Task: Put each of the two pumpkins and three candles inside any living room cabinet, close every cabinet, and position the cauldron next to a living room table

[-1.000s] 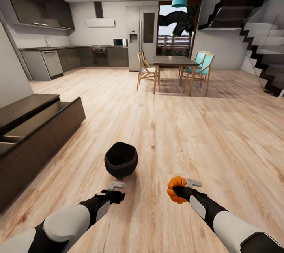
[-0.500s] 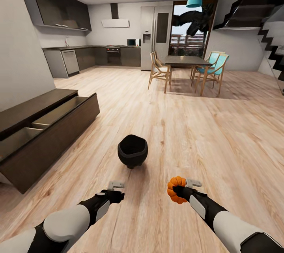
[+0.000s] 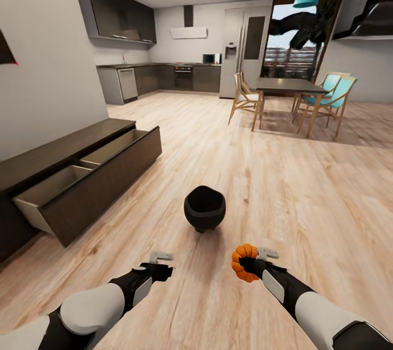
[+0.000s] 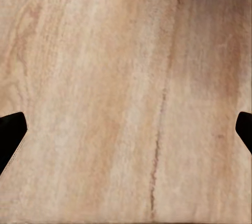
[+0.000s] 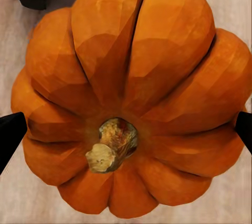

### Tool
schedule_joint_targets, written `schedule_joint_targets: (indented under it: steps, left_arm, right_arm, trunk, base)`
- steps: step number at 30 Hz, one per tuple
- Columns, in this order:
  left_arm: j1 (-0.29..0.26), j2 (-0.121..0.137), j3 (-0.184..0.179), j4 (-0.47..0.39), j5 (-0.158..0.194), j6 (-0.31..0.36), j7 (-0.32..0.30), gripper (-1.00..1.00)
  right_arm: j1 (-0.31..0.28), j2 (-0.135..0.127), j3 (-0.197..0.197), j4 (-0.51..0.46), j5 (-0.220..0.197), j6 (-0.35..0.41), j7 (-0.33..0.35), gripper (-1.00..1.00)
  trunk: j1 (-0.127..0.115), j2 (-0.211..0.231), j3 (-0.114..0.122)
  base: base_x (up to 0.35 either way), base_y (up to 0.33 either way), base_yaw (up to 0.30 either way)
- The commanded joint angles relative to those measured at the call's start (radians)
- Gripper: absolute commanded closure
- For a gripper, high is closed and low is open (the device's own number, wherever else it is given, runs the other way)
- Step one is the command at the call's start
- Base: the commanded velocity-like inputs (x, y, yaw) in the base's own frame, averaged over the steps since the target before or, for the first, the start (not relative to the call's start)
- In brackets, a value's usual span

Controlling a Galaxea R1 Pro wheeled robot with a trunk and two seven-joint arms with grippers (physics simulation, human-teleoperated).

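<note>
The right hand (image 3: pixel 252 260) grips a pumpkin (image 3: pixel 243 262) above the floor, the left hand (image 3: pixel 158 262) seems empty and open, and the cauldron (image 3: pixel 204 208) ahead could be bumped en route to the open cabinet (image 3: pixel 93 186).

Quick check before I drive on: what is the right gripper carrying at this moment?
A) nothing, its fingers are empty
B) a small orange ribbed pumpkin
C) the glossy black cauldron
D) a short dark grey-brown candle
B: the right gripper is closed around the small orange ribbed pumpkin, whose stem and orange ribs show between the dark fingers in the right wrist view.
</note>
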Motion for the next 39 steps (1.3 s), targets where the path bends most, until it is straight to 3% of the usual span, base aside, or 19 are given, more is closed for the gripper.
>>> schedule_joint_targets:
  steps: [1,26,39]
  left_arm:
    - [-0.001,0.0,-0.009,-0.001,0.009,0.003,0.002,-1.0]
    - [-0.001,0.0,-0.007,0.002,0.011,0.004,0.011,-1.0]
    - [-0.001,0.001,-0.002,0.003,0.014,0.003,0.014,-1.0]
  right_arm:
    - [0.0,-0.001,0.007,-0.004,-0.006,0.006,-0.005,1.0]
    - [0.0,0.0,0.008,-0.003,-0.008,0.005,-0.004,1.0]
    - [0.0,0.014,0.007,-0.003,0.002,0.002,-0.005,1.0]
  trunk:
    - [0.0,0.0,-0.001]
    - [0.0,0.0,-0.001]
    - [0.0,0.0,-0.003]
  base:
    - [0.0,0.0,0.293]
    - [0.0,-0.003,0.29]
    - [0.107,-0.198,0.189]
